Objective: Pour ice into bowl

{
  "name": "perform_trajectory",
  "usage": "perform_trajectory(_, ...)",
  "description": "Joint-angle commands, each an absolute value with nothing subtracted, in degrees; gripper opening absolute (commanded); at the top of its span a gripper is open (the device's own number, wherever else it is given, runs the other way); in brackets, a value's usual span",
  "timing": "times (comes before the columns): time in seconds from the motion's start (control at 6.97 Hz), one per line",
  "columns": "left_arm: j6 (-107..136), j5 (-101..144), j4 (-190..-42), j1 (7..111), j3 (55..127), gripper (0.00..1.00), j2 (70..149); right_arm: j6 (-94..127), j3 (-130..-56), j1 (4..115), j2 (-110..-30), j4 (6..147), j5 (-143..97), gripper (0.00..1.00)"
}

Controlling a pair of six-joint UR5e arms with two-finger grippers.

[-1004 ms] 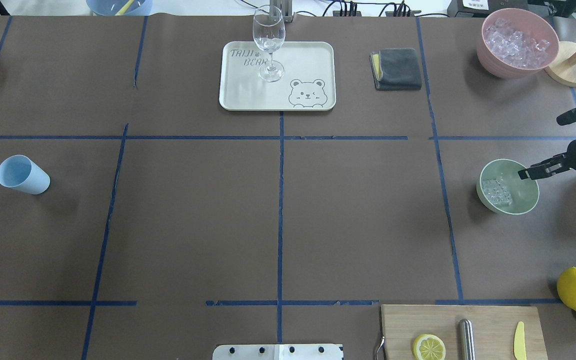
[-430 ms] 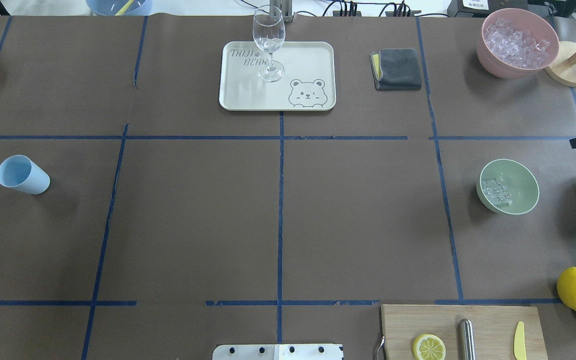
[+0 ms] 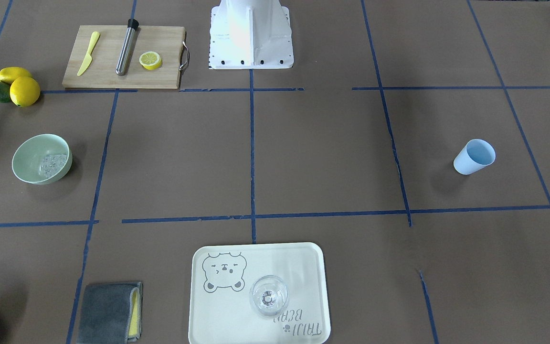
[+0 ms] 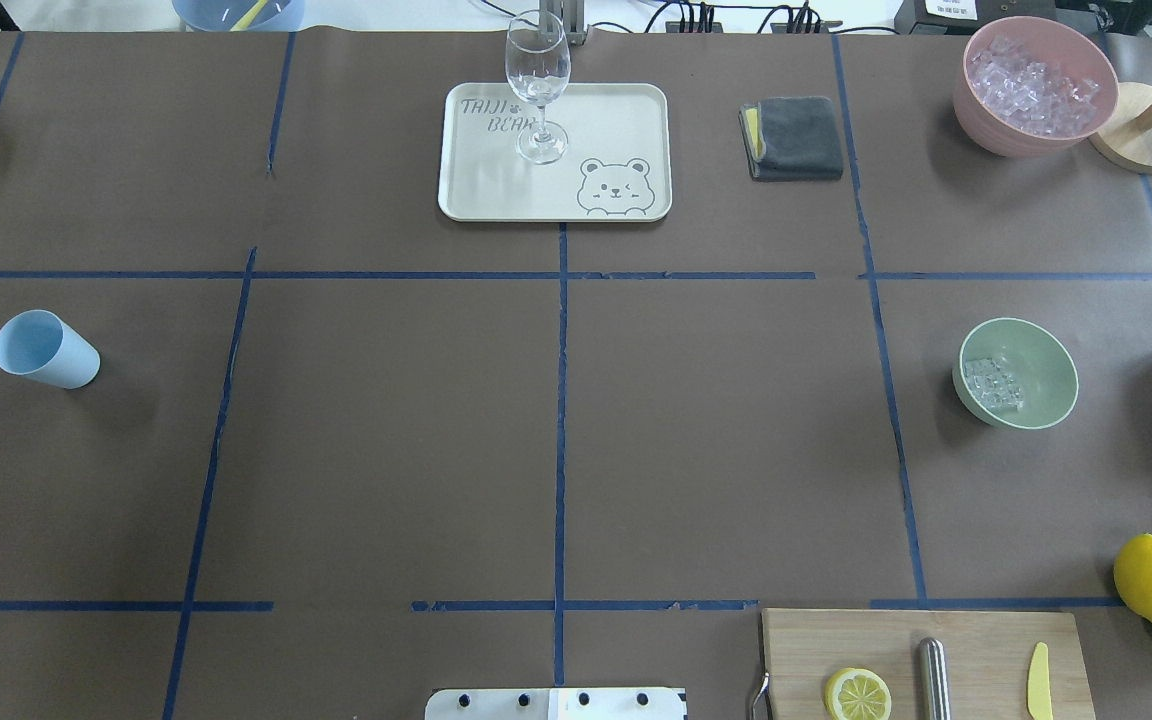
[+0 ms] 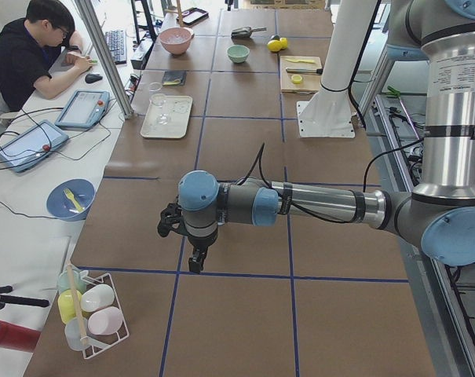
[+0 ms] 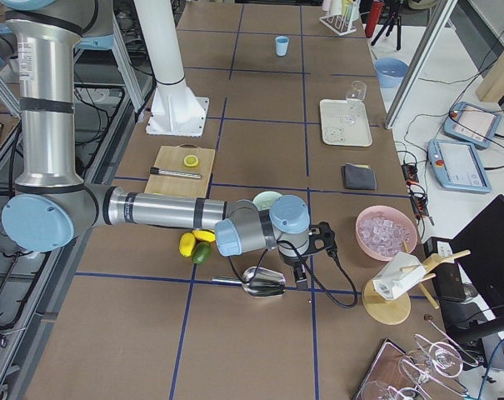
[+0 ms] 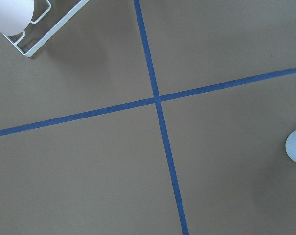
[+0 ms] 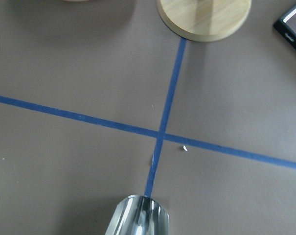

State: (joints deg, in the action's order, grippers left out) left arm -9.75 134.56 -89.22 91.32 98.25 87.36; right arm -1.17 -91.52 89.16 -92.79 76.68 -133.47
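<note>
- The ice (image 4: 994, 383) lies in the bowl (image 4: 1016, 372), heaped against one side. The pour looks done, so the remaining risk is upsetting what is already there.
- The right gripper (image 6: 300, 275) shows only in the right side view, pointing down at the table. Its jaws are wide open and grip nothing.
- A metal scoop (image 6: 264, 282) lies just beside that gripper, on the robot's side of it, and whether the two touch is unclear. A sideways move could knock it and send it rolling.
- The bowl sits just behind this gripper, past its wrist, with the forearm crossing in front of it. Pulling back low could clip the rim and tip the ice out.
- The lemons (image 6: 187, 243) sit close under that forearm and could be swept off.
- The pink bowl (image 6: 386, 232) of ice is near the gripper's other side, so a wide swing risks hitting it.
- The left gripper (image 5: 196, 261) hangs over bare table, and its jaws are wide open. The blue cup (image 4: 44, 348) stands near it, so a careless move could topple it.
</note>
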Motion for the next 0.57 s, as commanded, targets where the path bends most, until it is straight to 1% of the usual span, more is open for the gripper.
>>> perform_trajectory(0.0,-9.8,134.6,-89.4,91.3,98.3,1.00,87.4,-2.1,-96.1,92.2,-93.3,96.9,-133.3,1.00)
perform_trajectory(0.14,-9.8,134.6,-89.5,91.3,98.3,1.00,87.4,-2.2,-96.7,92.2,-95.3,96.7,-134.0,1.00)
perform_trajectory(0.29,-9.8,134.6,-89.4,91.3,98.3,1.00,87.4,-2.4,-96.8,92.2,-95.4,96.5,-133.7,1.00)
perform_trajectory(0.43,-9.8,134.6,-89.2,91.3,98.3,1.00,87.4,-2.4,-96.6,92.2,-95.7,92.4,-133.8,1.00)
